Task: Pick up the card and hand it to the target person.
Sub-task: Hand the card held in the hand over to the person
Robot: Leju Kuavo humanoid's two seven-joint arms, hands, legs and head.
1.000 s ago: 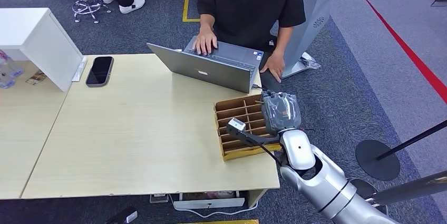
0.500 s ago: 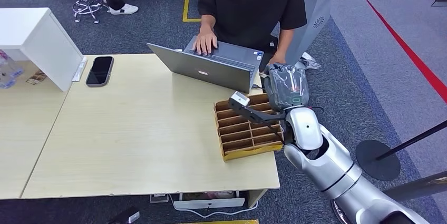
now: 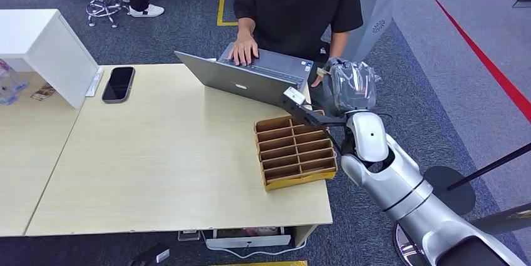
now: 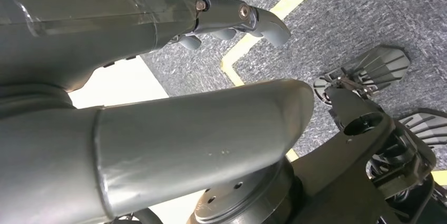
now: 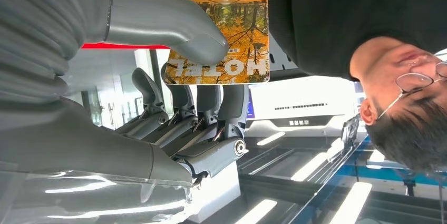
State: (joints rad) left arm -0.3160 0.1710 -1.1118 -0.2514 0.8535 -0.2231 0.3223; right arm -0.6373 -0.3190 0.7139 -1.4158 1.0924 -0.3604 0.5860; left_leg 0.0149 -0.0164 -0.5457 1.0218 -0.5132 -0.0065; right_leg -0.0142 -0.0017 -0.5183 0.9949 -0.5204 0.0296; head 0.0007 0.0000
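- One raised right hand [image 3: 350, 87] shows in the head view, off the tabletop's [image 3: 156, 153] far right corner, beside the person [image 3: 297, 3] typing on a laptop [image 3: 250, 78]. A brown divided box [image 3: 294, 151] sits at the right edge; a phone [image 3: 118, 83] lies near the far left edge, beside a white box [image 3: 44, 47].
- Left wrist view: the left hand [image 4: 232, 18] hangs over grey carpet, fingers curled loosely, holding nothing.
- Right wrist view: thumb and fingers [image 5: 211, 97] pinch the card [image 5: 224, 31], printed "HOTEL", in front of the person's black shirt.

Bright even indoor light, soft shadows, sharp focus
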